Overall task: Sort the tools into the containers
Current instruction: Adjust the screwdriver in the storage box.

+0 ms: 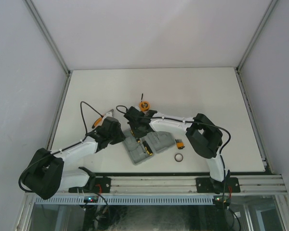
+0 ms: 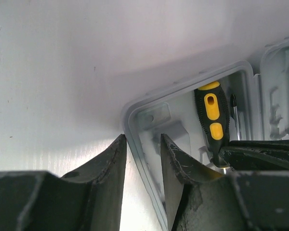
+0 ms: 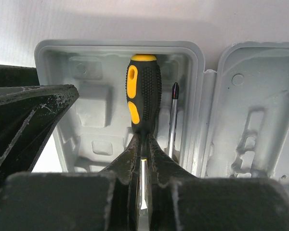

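Note:
The grey tool case (image 1: pixel 156 144) lies open at the table's near middle. My right gripper (image 3: pixel 143 139) is shut on the metal shaft of a black-and-yellow screwdriver (image 3: pixel 143 98), whose handle lies in a recess of the case's left half (image 3: pixel 94 103). It also shows in the top view (image 1: pixel 146 147), mostly hidden by my right gripper (image 1: pixel 139 136). A second thin screwdriver shaft (image 3: pixel 173 120) lies beside it. My left gripper (image 2: pixel 142 137) is open, its fingers either side of the case's left rim (image 2: pixel 135 113). The tape measure (image 1: pixel 144 106), pliers (image 1: pixel 99 120), bit set (image 1: pixel 179 143) and ring (image 1: pixel 179 157) lie on the table.
The case's right half (image 3: pixel 253 120) shows bare moulded recesses. My two grippers are close together over the case's left half. The white table (image 1: pixel 197 96) has walls at the left, right and back.

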Robot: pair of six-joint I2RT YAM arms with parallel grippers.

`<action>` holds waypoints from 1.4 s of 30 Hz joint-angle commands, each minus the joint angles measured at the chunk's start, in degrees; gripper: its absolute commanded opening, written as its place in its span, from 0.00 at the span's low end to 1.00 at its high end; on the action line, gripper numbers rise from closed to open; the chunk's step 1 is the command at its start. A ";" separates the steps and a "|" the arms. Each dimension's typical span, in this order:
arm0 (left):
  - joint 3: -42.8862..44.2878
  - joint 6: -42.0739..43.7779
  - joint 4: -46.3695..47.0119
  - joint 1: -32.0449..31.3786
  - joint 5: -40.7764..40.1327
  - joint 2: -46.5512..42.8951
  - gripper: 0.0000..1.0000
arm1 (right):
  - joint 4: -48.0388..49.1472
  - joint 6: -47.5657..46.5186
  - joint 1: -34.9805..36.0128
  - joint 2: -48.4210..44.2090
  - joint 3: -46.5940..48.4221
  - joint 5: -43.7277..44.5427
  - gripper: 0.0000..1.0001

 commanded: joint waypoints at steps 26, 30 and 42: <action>-2.11 -2.01 7.93 -2.95 2.70 3.96 0.27 | -9.06 6.53 5.94 14.85 -5.81 2.04 0.00; -1.45 -2.37 7.98 -4.07 2.46 4.21 0.25 | -8.79 7.18 6.52 16.09 -5.95 2.23 0.00; -0.31 -3.32 7.76 -6.19 1.83 4.51 0.23 | -8.41 7.46 8.04 16.93 -6.63 1.76 0.00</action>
